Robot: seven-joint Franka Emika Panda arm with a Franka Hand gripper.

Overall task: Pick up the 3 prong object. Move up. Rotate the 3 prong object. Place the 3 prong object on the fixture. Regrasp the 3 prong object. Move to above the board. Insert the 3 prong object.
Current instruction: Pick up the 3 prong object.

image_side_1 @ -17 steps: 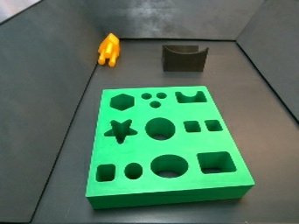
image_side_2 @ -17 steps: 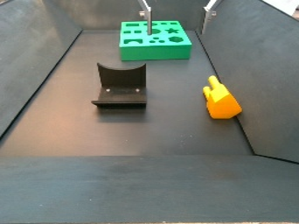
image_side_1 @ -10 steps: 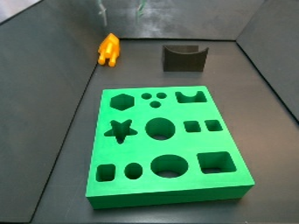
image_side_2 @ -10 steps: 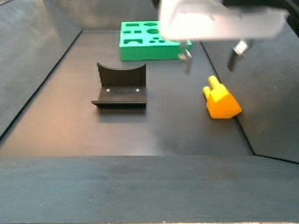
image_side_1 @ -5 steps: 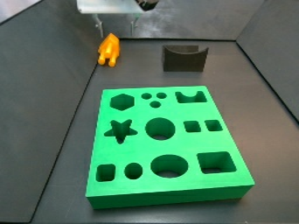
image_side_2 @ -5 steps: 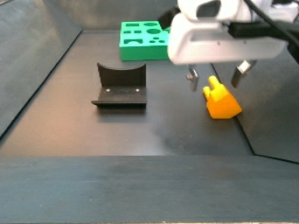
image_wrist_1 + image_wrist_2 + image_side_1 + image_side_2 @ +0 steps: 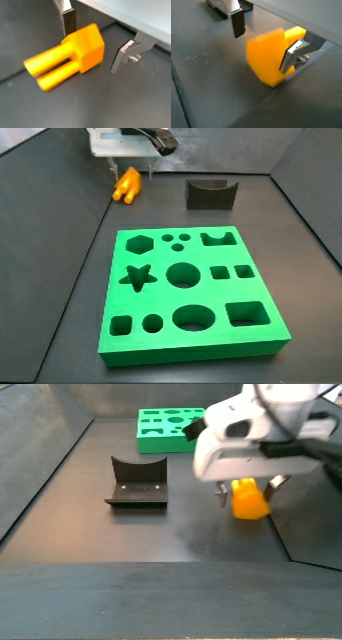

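Silver fingers (image 7: 67, 20) of the gripper (image 7: 95, 39) stand apart, bracketing the 3 prong object (image 7: 70, 55) but not yet clamped. Half a second ago the gripper hung higher; it has dropped around the piece, which lies well away from the board (image 7: 195, 292), so closing comes next.

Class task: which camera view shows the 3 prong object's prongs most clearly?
A wrist view: the 3 prong object fills it, prongs plain, between the gripper's open jaws. The other wrist picture shows only its blurred block. In side views it is small or largely hidden behind the gripper.
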